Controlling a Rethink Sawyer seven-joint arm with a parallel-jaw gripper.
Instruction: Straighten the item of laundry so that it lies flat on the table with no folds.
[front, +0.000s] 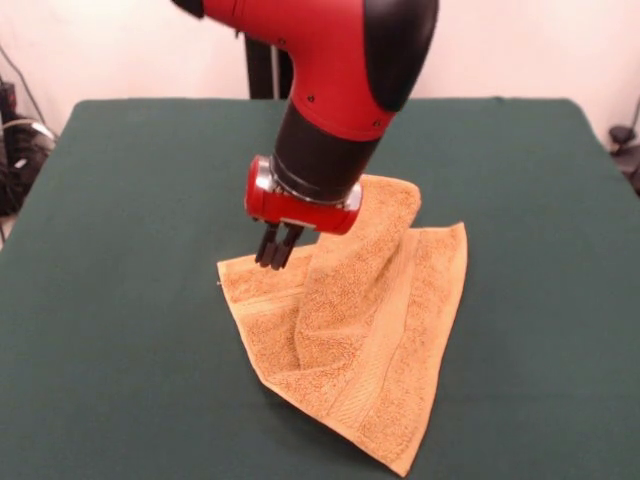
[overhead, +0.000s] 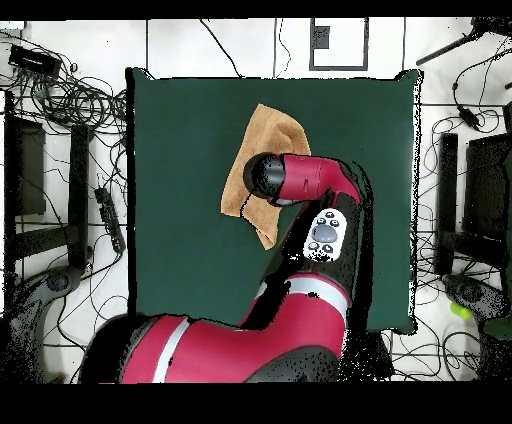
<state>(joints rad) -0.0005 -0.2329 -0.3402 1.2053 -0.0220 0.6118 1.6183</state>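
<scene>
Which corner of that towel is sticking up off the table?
The towel's far corner, humped up behind the gripper; its other corners lie on the table.

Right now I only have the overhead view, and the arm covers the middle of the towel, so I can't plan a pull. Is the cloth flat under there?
Observer: No. From the front, the towel rises in a tall fold behind the arm.
Operator: Where is the gripper?
Observer: The gripper points down at the towel's edge, beside that fold. It holds no cloth.
Operator: Does any part lie flat?
Observer: Yes. The corner nearest the front camera lies flat on the table, with its woven band showing.
</scene>
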